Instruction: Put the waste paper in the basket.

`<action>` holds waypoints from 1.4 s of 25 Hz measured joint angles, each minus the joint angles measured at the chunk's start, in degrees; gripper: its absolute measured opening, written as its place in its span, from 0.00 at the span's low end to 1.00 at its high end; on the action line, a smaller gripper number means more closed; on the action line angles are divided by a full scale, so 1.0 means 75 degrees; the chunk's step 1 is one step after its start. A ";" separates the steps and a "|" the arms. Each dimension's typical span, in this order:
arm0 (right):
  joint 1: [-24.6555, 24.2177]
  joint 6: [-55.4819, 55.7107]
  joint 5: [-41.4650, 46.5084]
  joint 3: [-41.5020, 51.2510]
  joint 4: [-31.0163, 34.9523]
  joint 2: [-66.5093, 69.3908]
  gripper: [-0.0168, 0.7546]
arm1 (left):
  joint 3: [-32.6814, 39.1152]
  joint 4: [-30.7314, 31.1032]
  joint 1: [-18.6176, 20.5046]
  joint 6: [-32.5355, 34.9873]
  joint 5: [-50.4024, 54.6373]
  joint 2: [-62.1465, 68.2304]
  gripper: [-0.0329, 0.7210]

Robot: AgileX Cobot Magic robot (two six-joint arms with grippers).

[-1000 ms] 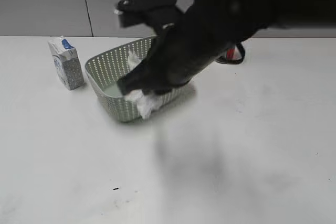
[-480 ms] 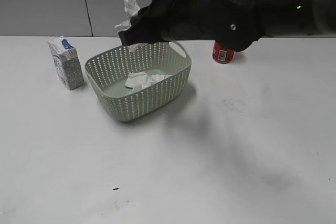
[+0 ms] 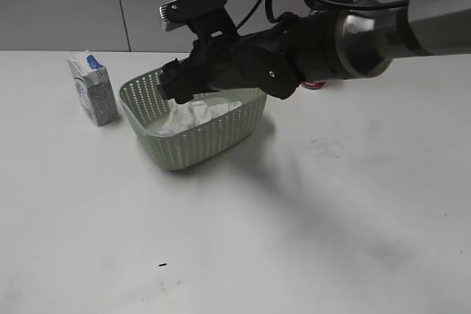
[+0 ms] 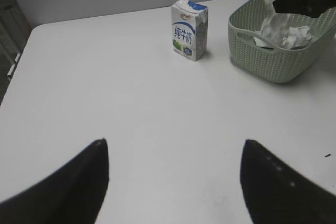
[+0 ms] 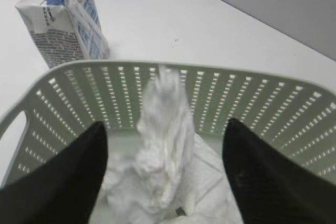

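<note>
The pale green basket (image 3: pixel 197 146) stands left of the table's middle; it also shows in the left wrist view (image 4: pixel 277 62) and the right wrist view (image 5: pixel 257 108). Crumpled white waste paper (image 3: pixel 193 113) lies inside it. My right gripper (image 3: pixel 171 87) hangs over the basket's far side, open (image 5: pixel 166 123). A long twisted wad (image 5: pixel 167 129) stands upright between its fingers, touching neither, on top of the other paper. The same wad shows in the left wrist view (image 4: pixel 273 17). My left gripper (image 4: pixel 174 141) is open and empty above bare table, well away from the basket.
A blue-and-white carton (image 3: pixel 93 87) stands upright just left of the basket, also seen in the left wrist view (image 4: pixel 189 29) and the right wrist view (image 5: pixel 63 19). A red can (image 3: pixel 316 84) is mostly hidden behind my right arm. A grey wall runs along the back.
My right gripper held a long wad high above the basket; it has come down to the rim and opened. The wad now stands loose inside the basket.
</note>
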 joint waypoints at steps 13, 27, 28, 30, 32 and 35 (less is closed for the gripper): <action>-0.0084 -0.0001 0.3808 -0.1087 0.0749 -0.0946 0.78 | 0.0000 0.0000 0.0000 0.0000 -0.0014 0.0000 0.80; -0.2247 -0.1642 0.9610 -0.3370 0.1856 -0.1005 0.76 | 0.0000 0.0000 0.0000 0.0000 -0.0014 0.0000 0.80; -0.2488 -0.1642 0.9701 -0.3370 0.1877 -0.1005 0.76 | 0.0000 0.0000 0.0000 0.0000 -0.0014 0.0000 0.80; -0.2870 -0.1642 0.9769 -0.3370 0.1966 -0.1048 0.76 | 0.0000 0.0000 0.0000 0.0000 -0.0014 0.0000 0.80; -0.3189 -0.1737 0.9786 -0.3362 0.1959 -0.1187 0.76 | 0.0000 0.0000 0.0000 0.0000 -0.0014 0.0000 0.80; -0.3576 -0.1850 0.9795 -0.3210 0.2009 -0.1604 0.76 | 0.0000 0.0000 0.0000 0.0000 -0.0014 0.0000 0.80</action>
